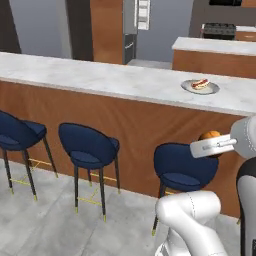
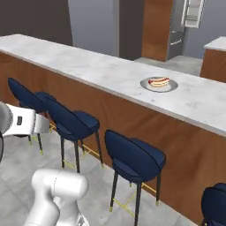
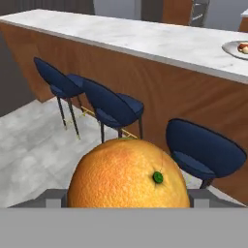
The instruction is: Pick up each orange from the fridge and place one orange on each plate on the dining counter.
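So we've got the bright orange round fruit pinched in the hand, one dark finger tip peeking out on each side of it in the hand view. From the left base view we can just see the orange poking up behind the white wrist, held low, below the top of the long bench with the white-grey marbled top and brown wooden sides, out over the row of dark blue padded stools.

The pale grey round plate sits on the bench top, well off from the hand and up above it, with a small reddish hot-dog-looking thing already lying across its middle.

Our take on doing this step well: lift first, then travel. The fruit has to clear the bench's front edge, so we'd raise it above the marble before swinging in, not cut the corner diagonally. Come down on the bare part of the plate beside the reddish food, not on top of it. A round fruit rolls, so we'd set it right down onto the plate before letting go instead of dropping it from above. Keep the grip steady on the way over.
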